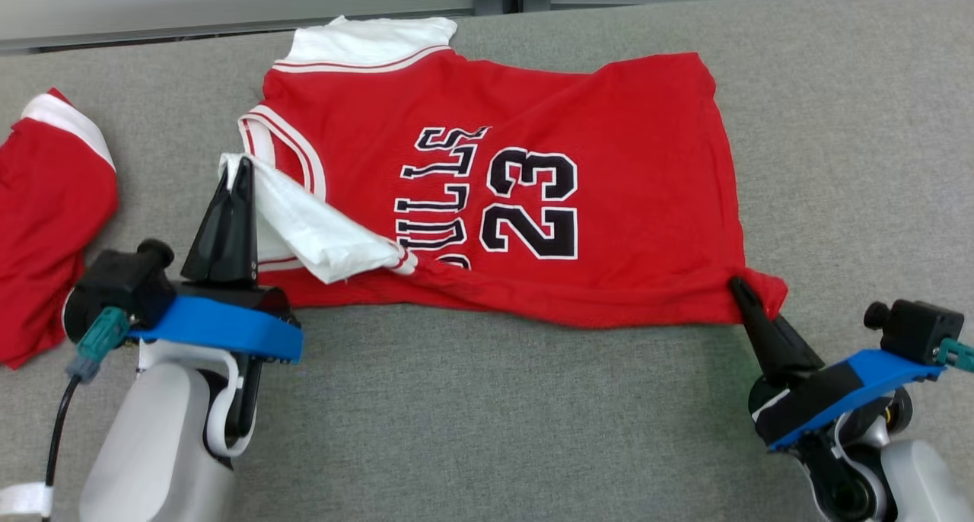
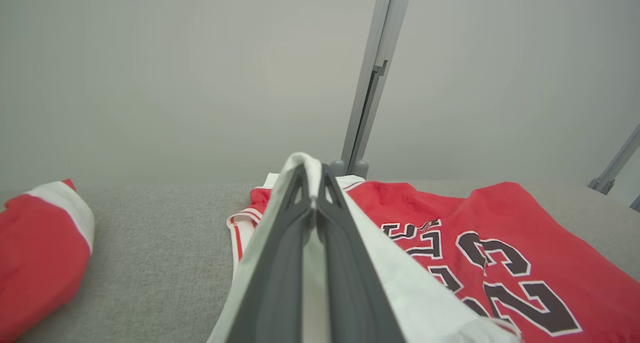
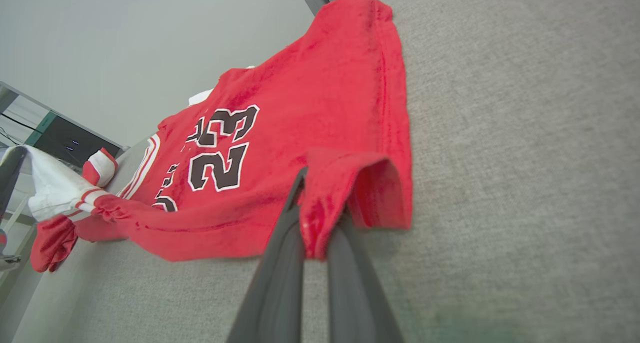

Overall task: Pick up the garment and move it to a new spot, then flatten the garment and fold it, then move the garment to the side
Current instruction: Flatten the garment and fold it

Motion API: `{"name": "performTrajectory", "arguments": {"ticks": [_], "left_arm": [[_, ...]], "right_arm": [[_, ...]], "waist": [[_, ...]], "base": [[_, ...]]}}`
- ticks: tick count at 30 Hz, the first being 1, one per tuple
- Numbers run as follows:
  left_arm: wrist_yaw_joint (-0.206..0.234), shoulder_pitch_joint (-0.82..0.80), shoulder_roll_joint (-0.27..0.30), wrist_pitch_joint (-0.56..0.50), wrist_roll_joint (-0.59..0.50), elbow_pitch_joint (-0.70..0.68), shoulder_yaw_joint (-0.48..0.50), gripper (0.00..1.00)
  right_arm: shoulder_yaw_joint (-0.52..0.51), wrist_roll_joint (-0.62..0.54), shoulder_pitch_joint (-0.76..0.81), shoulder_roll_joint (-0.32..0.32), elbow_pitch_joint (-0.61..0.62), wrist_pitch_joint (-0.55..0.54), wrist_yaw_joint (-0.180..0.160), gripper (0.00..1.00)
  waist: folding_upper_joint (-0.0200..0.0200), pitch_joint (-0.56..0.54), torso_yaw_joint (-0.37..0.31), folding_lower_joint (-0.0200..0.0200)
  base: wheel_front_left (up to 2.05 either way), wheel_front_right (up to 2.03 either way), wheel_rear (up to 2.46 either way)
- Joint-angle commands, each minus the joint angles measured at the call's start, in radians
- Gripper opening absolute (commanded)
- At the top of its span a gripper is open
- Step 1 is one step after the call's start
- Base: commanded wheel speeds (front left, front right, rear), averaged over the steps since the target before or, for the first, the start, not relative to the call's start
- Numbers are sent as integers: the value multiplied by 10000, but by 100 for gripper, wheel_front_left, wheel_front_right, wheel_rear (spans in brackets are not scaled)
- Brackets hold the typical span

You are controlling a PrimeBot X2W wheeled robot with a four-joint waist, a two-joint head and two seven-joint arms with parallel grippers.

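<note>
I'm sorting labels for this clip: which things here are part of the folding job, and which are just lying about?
In the job: red jersey; left gripper, shut on its white sleeve; right gripper, shut on its hem corner.
Lying about: second red garment at the left.

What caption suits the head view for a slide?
Left claw and right claw pinch near corners of a red jersey on a grey table.

- I see a red cloth basketball shirt (image 1: 647, 126) with white trim and black "BULLS" and "23" on it.
- It lies spread out, mostly flat, on the grey cloth top (image 1: 487, 400), with the print sideways to me.
- Its white sleeve (image 1: 312, 225) at the left is held up.
- Its near right corner (image 1: 765, 294) is lifted and bunched.
</note>
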State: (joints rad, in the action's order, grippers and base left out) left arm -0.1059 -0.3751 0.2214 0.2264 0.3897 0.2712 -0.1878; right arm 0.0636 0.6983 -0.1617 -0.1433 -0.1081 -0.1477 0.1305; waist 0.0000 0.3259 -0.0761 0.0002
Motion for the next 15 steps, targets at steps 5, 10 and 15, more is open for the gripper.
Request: {"name": "performTrajectory", "arguments": {"ticks": [5, 10, 15], "left_arm": [[-132, -1080, 132, 191, -114, 1235, -247, 0], [-182, -1716, 88, 317, -41, 2297, -376, 0], [-219, -2066, -9, 382, -76, 3008, -459, 100]], "right_arm": [[-88, 42, -731, 62, -293, -114, 5, 0], [-118, -27, -1212, 142, -531, 54, 5, 100], [-112, -192, -1441, 13, -846, 321, 5, 100]], "waist": [[0, 321, -16, -2], [0, 450, -33, -2], [0, 364, 43, -2]], "base": [[0, 0, 0], [0, 0, 0], [0, 0, 0]]}}
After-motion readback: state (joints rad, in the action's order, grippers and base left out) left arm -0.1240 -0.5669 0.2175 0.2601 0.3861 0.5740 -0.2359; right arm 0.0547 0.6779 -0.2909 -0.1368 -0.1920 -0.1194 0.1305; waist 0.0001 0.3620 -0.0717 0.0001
